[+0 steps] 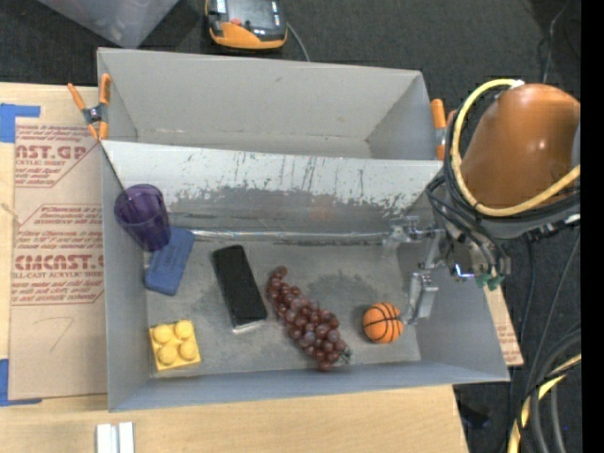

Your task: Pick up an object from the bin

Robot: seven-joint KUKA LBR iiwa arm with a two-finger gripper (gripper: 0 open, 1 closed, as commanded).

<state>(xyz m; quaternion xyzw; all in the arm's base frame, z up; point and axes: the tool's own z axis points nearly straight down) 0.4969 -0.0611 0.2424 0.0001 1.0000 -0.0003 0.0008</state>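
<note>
Item: small orange rubber basketball (382, 323). Lies loose on floor of grey metal bin (283, 111), toward 4 o'clock, clear of dark-red plastic grape bunch (307, 327) at its 9 o'clock. Isolation likely favours a clean pick. Gripper (417, 306) just beside, at ball's 2 o'clock. Jaws' spread: cannot tell.

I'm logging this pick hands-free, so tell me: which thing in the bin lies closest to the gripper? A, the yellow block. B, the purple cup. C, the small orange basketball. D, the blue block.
C: the small orange basketball sits right beside the gripper, while the others lie far off to the left.
</note>
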